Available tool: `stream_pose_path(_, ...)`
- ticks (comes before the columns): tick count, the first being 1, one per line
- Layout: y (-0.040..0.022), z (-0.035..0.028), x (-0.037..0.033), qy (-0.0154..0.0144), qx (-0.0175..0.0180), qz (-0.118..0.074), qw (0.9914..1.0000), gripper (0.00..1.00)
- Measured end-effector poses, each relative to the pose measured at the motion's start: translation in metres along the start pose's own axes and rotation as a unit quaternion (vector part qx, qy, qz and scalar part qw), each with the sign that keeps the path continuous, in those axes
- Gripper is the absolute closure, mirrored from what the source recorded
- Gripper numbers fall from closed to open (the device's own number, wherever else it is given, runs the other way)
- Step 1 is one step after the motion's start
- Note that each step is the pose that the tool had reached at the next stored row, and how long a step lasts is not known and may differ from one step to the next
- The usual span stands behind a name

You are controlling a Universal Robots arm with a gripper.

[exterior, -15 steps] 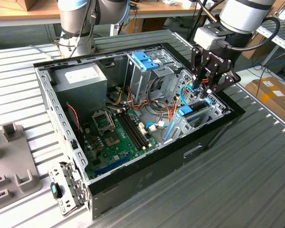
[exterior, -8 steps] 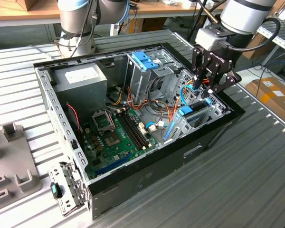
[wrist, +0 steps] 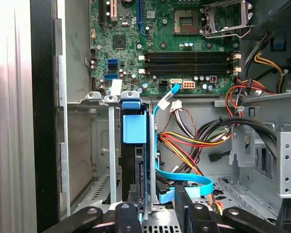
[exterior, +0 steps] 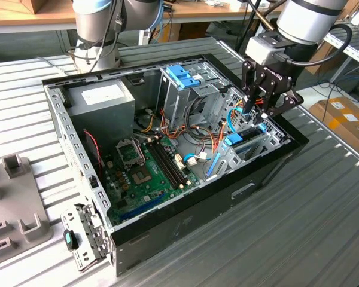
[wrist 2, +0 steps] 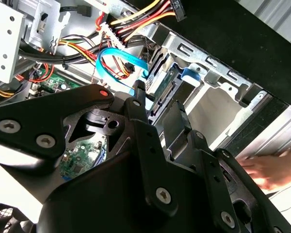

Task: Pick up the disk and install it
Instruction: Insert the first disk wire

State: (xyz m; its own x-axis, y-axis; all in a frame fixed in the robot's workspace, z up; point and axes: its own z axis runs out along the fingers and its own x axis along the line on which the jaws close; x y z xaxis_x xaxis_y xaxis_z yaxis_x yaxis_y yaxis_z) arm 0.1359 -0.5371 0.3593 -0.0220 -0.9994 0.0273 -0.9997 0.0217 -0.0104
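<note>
The disk [exterior: 239, 141] stands on edge in the drive bay at the corner of the open computer case toward the exterior view's right. Its blue plastic rail [wrist: 134, 127] tops a dark body in the first wrist view. In the second wrist view its connector end [wrist 2: 166, 87] lies just beyond the fingertips. My gripper [exterior: 258, 116] hangs right above the disk, reaching down into the bay. Its black fingers [wrist: 128, 213] stand apart on either side of the disk's near end, open, with nothing pinched between them that I can see.
The case's black wall [exterior: 185, 227] surrounds the green motherboard [exterior: 149, 173], a power supply [exterior: 102, 98] and a tall metal cage with a blue bracket [exterior: 182, 75]. A blue cable [wrist: 189, 182] and coloured wires [wrist: 194, 141] run beside the bay. A person's hand [wrist 2: 271, 170] rests outside the case.
</note>
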Motion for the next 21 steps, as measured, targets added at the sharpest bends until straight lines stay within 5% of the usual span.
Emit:
stream_pose_path(7,0.0000,0.0001,0.0000,0.0000,0.0000,0.000,1.00000,0.58)
stream_pose_path(11,0.0000,0.0002,0.0000,-0.0001,0.0000,0.000,1.00000,0.72)
stream_pose_path(12,0.0000,0.0002,0.0000,-0.0002,0.0000,0.000,1.00000,0.84)
stream_pose_path(18,0.0001,0.0002,0.0000,-0.0002,0.0000,0.000,1.00000,0.84)
stream_pose_path(21,0.0049,0.0002,0.0030,-0.0083,0.0062,-0.003,0.99994,0.84)
